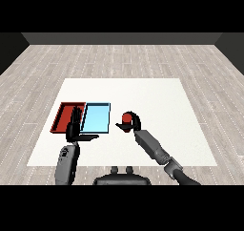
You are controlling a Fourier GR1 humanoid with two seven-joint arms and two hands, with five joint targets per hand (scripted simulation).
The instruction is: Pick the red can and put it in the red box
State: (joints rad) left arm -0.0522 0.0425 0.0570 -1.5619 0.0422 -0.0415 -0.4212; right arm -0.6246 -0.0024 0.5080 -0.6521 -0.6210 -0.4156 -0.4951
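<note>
Table point(162, 96): white, set on a grey plank floor; the near edge is partly covered by both forearms.

Red tray point(63, 111): at the table's left, lying flat. Its near right corner and part of its right wall are hidden behind the left hand.

Blue tray point(96, 118): just right of the red tray, side by side with it; the gap between them is a narrow seam. Interior bare.

Left hand point(74, 128): fingers straight and upright, thumb stretched out to the right; it grasps nothing. It stands in front of the red tray's right part.

Can point(127, 117): red, right of the blue tray and apart from it. Only the top and a bit of the lower body show; the rest is hidden by the fingers around it, so whether it rests on the table cannot be told.

Right hand point(132, 123): curled round the can, grasping it.
</note>
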